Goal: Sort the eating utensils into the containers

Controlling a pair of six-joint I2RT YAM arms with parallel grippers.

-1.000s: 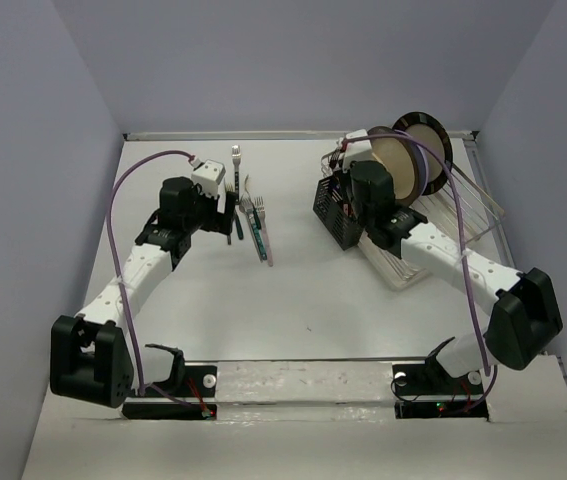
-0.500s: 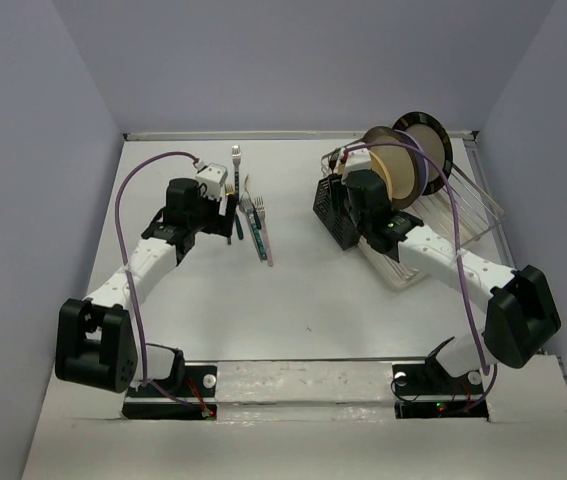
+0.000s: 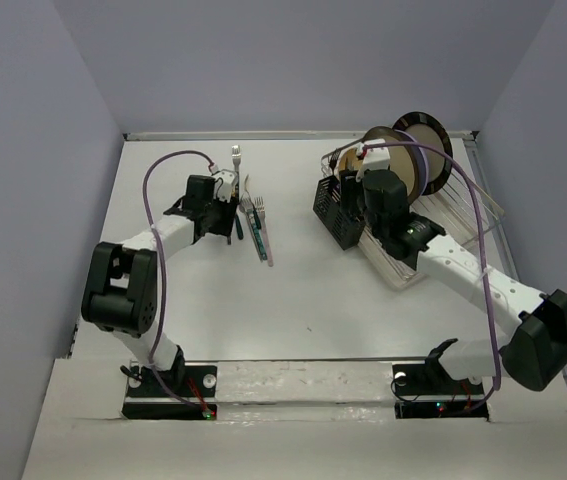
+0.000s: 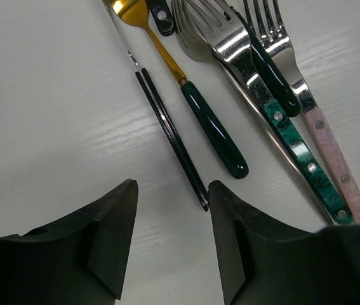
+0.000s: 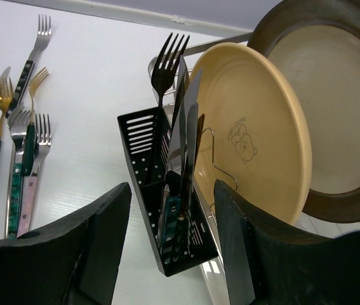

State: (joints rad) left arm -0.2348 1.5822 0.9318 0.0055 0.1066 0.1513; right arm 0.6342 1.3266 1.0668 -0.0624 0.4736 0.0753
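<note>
- The eating utensils (image 3: 255, 225) lay in a loose row on the white surface (image 3: 293, 300), upper left of centre in the overhead view, handles toward the bottom of the frame.
- In the left wrist view a slim black utensil (image 4: 173, 143) ran diagonally beside a gold fork with a dark green handle (image 4: 213, 133). To their right lay a silver fork with a marbled green handle (image 4: 294, 146) and a pink-handled fork (image 4: 335, 162).
- The left end effector (image 4: 172, 190) was low over the row with its jaws spread and pinching nothing. The black utensil's near tip lay in the gap, close to the right-hand finger.
- The black perforated caddy (image 5: 141, 159) stood upper right of centre in the overhead view, against a yellow plate (image 5: 256, 127) and a dark-rimmed plate (image 5: 332, 95).
- A black fork (image 5: 169, 54) stood tines-up in the caddy among other pieces.
- The right end effector (image 5: 173, 190) hung above the caddy, jaws apart and empty.
</note>
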